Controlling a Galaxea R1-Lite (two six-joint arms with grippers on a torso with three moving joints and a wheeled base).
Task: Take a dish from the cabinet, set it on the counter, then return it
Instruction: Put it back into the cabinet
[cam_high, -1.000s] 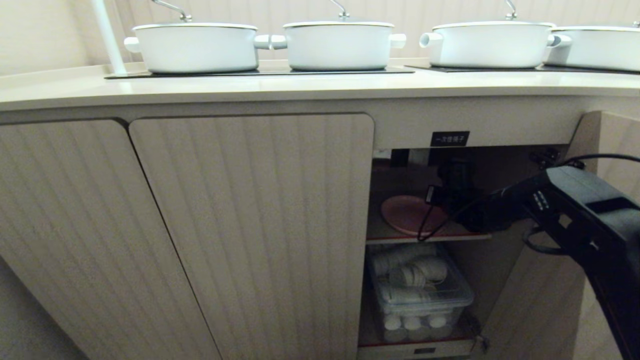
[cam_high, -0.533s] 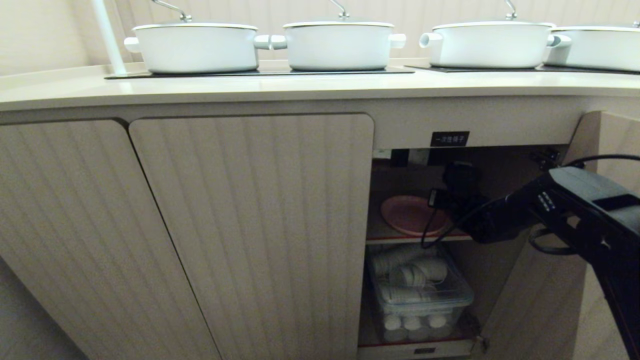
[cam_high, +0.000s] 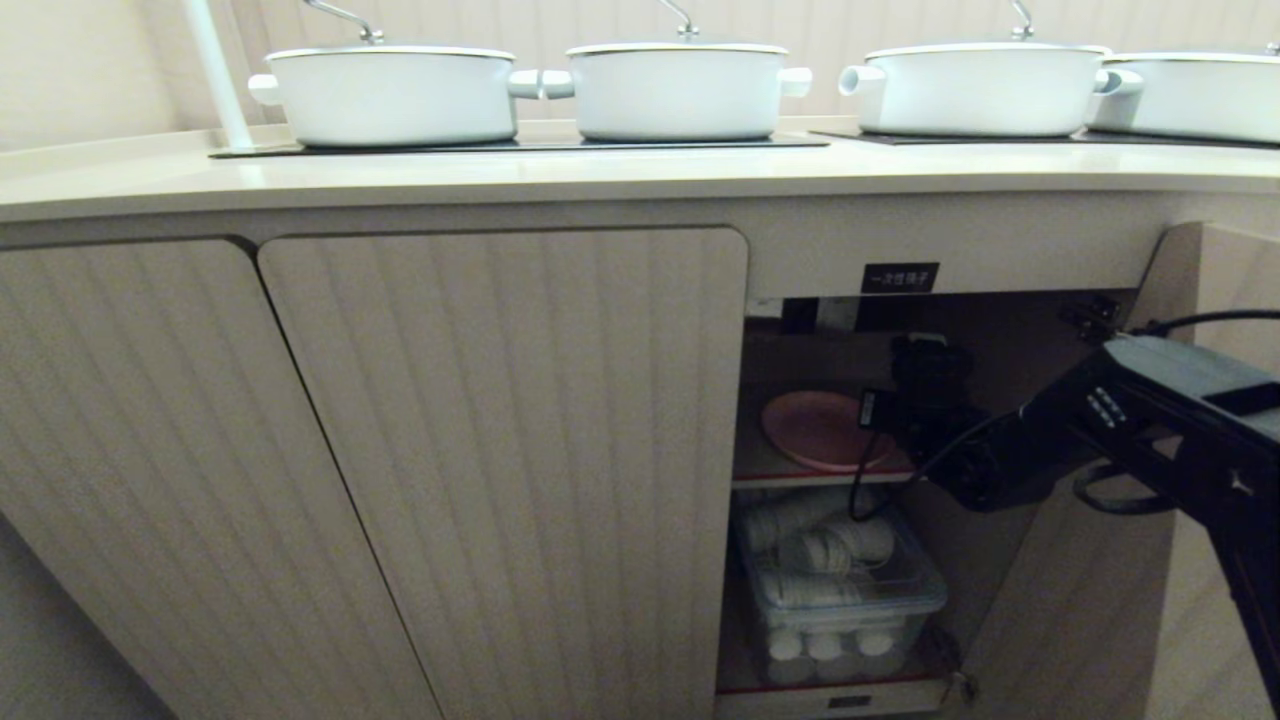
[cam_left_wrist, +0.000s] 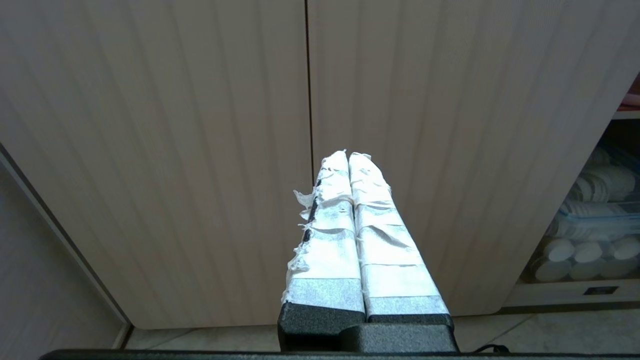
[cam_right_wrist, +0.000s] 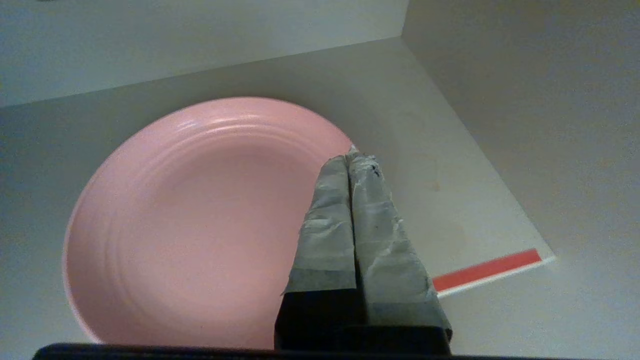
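Right wrist view — closed right pincer (cam_right_wrist: 350, 156) above dish (cam_right_wrist: 200, 220).

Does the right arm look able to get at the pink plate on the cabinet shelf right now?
Probably yes: the door stands open and the right gripper is already above the pink plate, nothing between them, though its jaws are shut.

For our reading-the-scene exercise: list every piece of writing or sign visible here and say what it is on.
Black label on the cabinet rail above the open compartment: white characters, too small to read.
Small dark tag on the bottom front edge: unreadable.
Nothing readable anywhere else.
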